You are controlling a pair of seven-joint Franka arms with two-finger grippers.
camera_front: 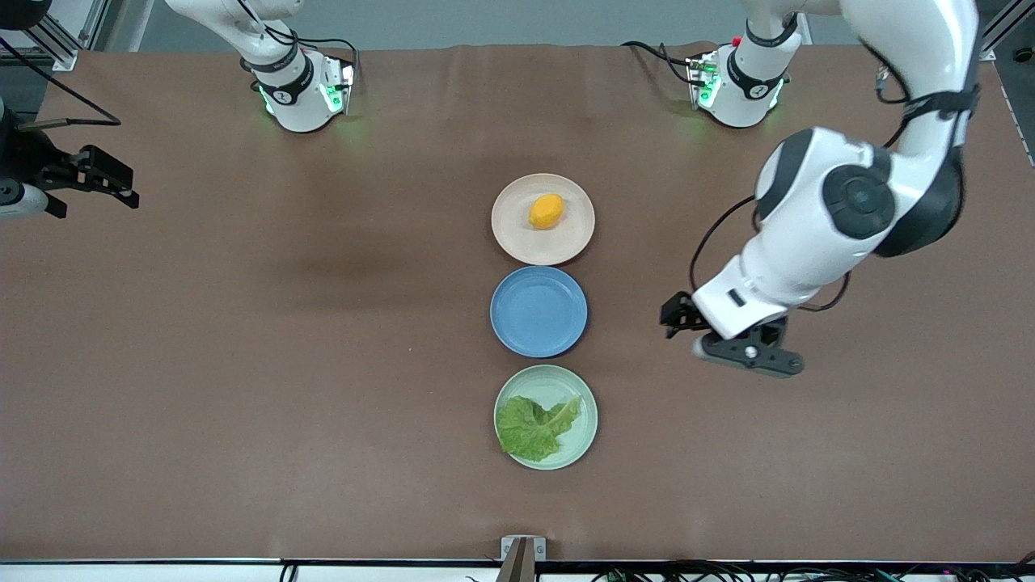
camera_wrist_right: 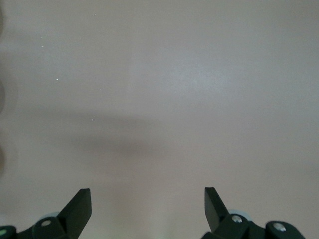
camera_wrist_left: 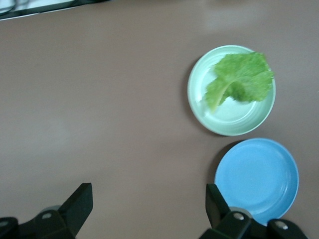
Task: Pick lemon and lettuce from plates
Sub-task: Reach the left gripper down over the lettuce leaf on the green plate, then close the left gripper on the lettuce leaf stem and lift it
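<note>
The lemon (camera_front: 546,211) lies on the beige-pink plate (camera_front: 509,236), the plate farthest from the front camera. The lettuce (camera_front: 534,428) lies on the mint green plate (camera_front: 559,386), the nearest plate. The left wrist view shows the lettuce (camera_wrist_left: 241,77) on its mint plate (camera_wrist_left: 234,120). My left gripper (camera_front: 750,356) (camera_wrist_left: 148,194) is open and empty over bare table, beside the blue plate toward the left arm's end. My right gripper (camera_front: 121,186) (camera_wrist_right: 147,195) is open and empty over bare table at the right arm's end, and waits there.
An empty blue plate (camera_front: 538,311) (camera_wrist_left: 256,174) sits between the two task plates. The arm bases (camera_front: 303,89) (camera_front: 736,85) stand at the table's back edge. A metal bracket (camera_front: 521,550) sits at the front edge. Brown table (camera_front: 283,364) spreads around.
</note>
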